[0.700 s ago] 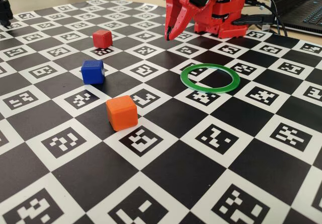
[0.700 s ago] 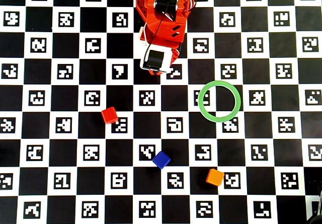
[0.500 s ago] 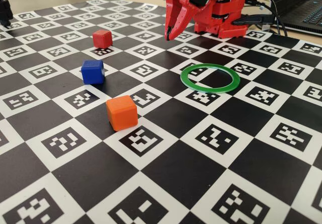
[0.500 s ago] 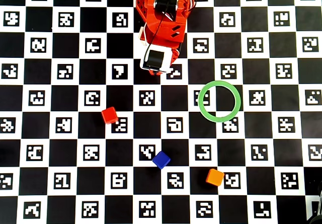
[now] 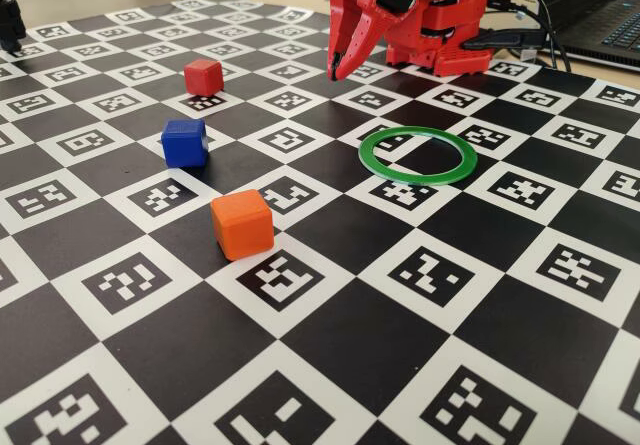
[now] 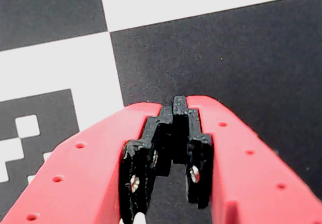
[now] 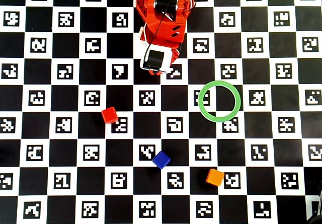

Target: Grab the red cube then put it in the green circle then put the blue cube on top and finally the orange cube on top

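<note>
Black and white checkered squares, the white ones printed with coded markers, cover the board on which the scene is set; a pale floor is glimpsed beyond its far edge in the fixed view, and a laptop with dark cables is seen at the upper right.

At the far side of the board the red arm is folded over its own base, with the gripper pointed steeply down and its tip held just above the surface. The fingers are shown pressed together in the wrist view, nothing gripped between them, over a black square beside a marker.

The red cube is seen resting on the board to the left of the gripper in the fixed view, well apart from it. The blue cube lies nearer the camera, and the orange cube nearer still, the three forming a loose line. All three sit upright and separate from one another.

The green circle lies flat to the right of the cubes, with only checkered board inside it. From overhead, the ring is placed right of centre, the red cube left of centre, and the blue cube and orange cube lower in the picture.
</note>
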